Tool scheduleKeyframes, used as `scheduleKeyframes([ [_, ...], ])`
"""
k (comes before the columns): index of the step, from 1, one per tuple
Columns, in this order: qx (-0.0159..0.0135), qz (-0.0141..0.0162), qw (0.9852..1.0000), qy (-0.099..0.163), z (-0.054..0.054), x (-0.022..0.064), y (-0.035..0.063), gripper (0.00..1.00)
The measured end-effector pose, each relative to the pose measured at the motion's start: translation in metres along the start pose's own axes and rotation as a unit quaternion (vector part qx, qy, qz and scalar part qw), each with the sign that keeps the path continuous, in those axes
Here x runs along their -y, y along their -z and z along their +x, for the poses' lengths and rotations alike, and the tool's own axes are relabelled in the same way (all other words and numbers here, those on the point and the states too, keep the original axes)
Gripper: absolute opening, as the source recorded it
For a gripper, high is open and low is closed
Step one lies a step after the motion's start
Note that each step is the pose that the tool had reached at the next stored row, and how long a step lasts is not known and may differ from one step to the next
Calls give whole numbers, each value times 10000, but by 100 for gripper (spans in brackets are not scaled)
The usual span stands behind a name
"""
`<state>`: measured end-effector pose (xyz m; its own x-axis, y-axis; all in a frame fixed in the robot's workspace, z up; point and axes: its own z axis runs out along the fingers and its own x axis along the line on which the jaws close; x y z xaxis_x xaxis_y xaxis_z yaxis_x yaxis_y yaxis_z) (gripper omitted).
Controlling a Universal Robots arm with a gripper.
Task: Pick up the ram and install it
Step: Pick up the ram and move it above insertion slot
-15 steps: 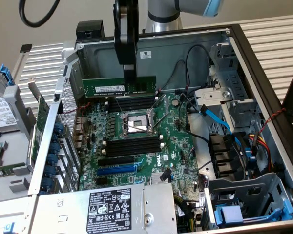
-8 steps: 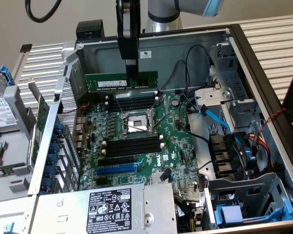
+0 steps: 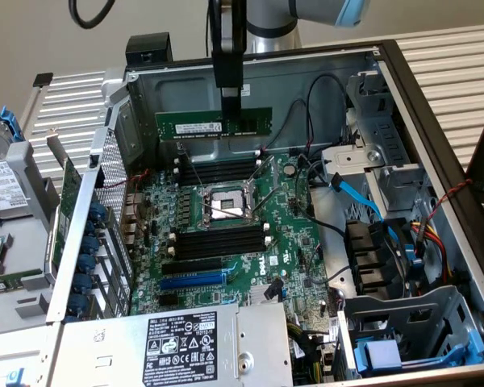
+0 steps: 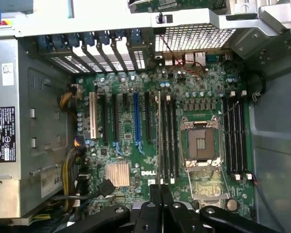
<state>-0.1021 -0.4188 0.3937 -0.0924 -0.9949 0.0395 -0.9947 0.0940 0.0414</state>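
Looking at the exterior view, I saw the tool (image 3: 231,103) clenched on the ram (image 3: 214,125), pinching its top edge a bit off-centre. The ram hung level, long edge horiz., white label toward the cam, in the air inside the open PC case (image 3: 436,121) and close to its far wall. It sat above the mobo (image 3: 294,242), not seated in anything. Nearest below it was the far bank of memory slots (image 3: 218,169), just beyond the CPU socket (image 3: 226,201). A 2nd bank of black slots (image 3: 218,242) lay on the socket's near side, then a blue slot (image 3: 192,280) and the PSU (image 3: 169,347). A green expansion card (image 3: 67,193) stood at the exterior view's left. In the wrist view, the dark fingers (image 4: 155,194) were pressed close together over the mobo, near a small finned heatsink (image 4: 117,174). The case rested on a slatted bench (image 3: 64,105).
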Motion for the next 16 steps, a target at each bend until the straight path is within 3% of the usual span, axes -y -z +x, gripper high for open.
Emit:
scheduleKeyframes([
  [4, 78, -3, 10000, 4, -36, -3, -6, 12],
  [14, 322, 0, 9995, 15, -125, -9, -37, 12],
  [16, 346, -2, 9994, 15, -127, -10, -42, 12],
])
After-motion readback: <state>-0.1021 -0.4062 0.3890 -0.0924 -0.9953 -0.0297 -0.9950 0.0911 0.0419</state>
